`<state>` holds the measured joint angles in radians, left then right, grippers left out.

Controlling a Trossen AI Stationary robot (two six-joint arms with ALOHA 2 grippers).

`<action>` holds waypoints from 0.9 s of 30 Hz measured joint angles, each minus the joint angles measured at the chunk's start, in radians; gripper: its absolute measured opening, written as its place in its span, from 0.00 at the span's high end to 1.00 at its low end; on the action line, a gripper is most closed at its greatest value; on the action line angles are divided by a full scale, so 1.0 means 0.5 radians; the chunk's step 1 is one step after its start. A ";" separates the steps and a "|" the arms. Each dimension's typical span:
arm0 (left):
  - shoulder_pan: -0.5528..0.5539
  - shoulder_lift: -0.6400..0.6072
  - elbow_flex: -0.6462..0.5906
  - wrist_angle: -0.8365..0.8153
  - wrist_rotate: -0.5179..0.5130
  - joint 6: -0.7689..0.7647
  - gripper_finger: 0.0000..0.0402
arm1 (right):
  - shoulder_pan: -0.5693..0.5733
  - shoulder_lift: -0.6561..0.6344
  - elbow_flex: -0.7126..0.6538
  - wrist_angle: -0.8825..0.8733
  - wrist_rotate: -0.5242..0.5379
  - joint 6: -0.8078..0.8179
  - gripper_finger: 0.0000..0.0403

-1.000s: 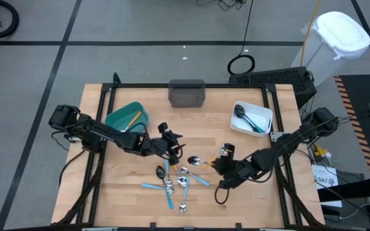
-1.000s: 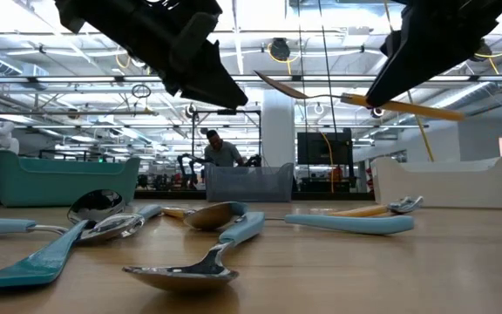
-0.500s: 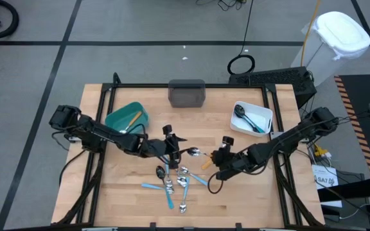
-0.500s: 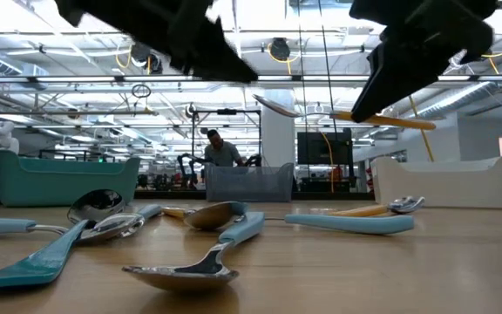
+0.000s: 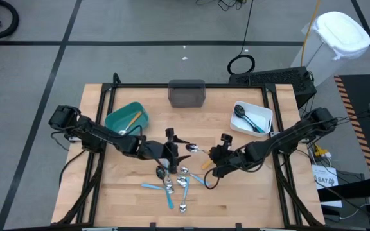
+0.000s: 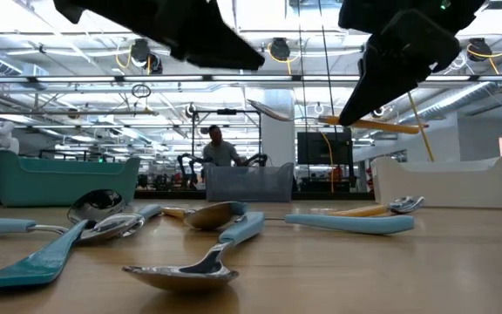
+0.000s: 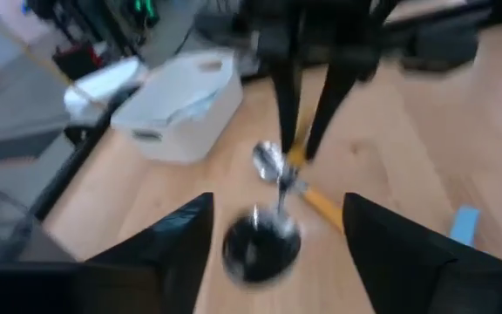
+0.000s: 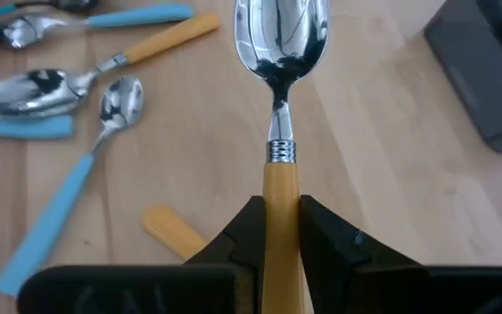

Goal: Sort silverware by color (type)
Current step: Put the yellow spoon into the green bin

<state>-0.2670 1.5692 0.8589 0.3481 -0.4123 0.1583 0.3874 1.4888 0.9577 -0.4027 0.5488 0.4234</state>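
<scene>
A: What does the right gripper point(image 8: 279, 228) carry?

B: An orange-handled spoon point(image 8: 279, 105). The fingers are pinched on the orange handle, and the silver bowl juts out ahead of the tips. In the low view the spoon point(image 6: 338, 119) hangs level in the air, well above the table point(image 6: 390, 270).

A: And the left gripper point(image 7: 277, 253)?

B: Its fingers are spread wide and hold nothing. It faces the right gripper across the middle of the table; the spoon's bowl lies just ahead of its tips, in line with the gap between them. Whether they touch cannot be told.

A: Where is the remaining silverware?

B: In a loose pile point(image 5: 175, 183) on the table, just below and between the two grippers: blue-handled pieces and another orange-handled spoon point(image 8: 103, 65). A stub of orange handle point(image 8: 171, 228) lies just beside the right gripper's fingers.

A: What room lies around the grippers?

B: Bare wood lies to either side of the pile, out to the table's edges. Behind the left gripper stands the teal bin point(image 5: 127, 118); behind the right gripper, the white bin point(image 5: 252, 119), which holds teal-handled pieces; beyond both, at the far edge, the grey bin point(image 5: 187, 94).
</scene>
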 joint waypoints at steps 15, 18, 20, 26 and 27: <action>0.062 0.238 0.039 0.181 0.185 0.048 0.33 | 0.010 0.064 0.001 0.205 -0.050 -0.039 0.89; 0.083 0.363 0.178 -0.023 0.215 0.034 0.36 | 0.009 0.065 0.001 0.205 -0.055 -0.036 0.89; 0.087 0.454 0.328 -0.204 0.215 0.024 0.37 | 0.009 0.065 0.001 0.209 -0.063 -0.036 0.89; 0.086 0.773 0.829 -0.816 0.209 -0.030 0.38 | 0.011 0.065 -0.003 0.214 -0.111 -0.035 0.89; 0.086 0.828 0.908 -0.910 0.198 -0.038 0.38 | 0.011 0.065 -0.002 0.218 -0.119 -0.035 0.89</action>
<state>-0.2237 1.9833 1.3130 -0.1067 -0.3133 0.1394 0.3927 1.5211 0.9565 -0.2935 0.4893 0.4061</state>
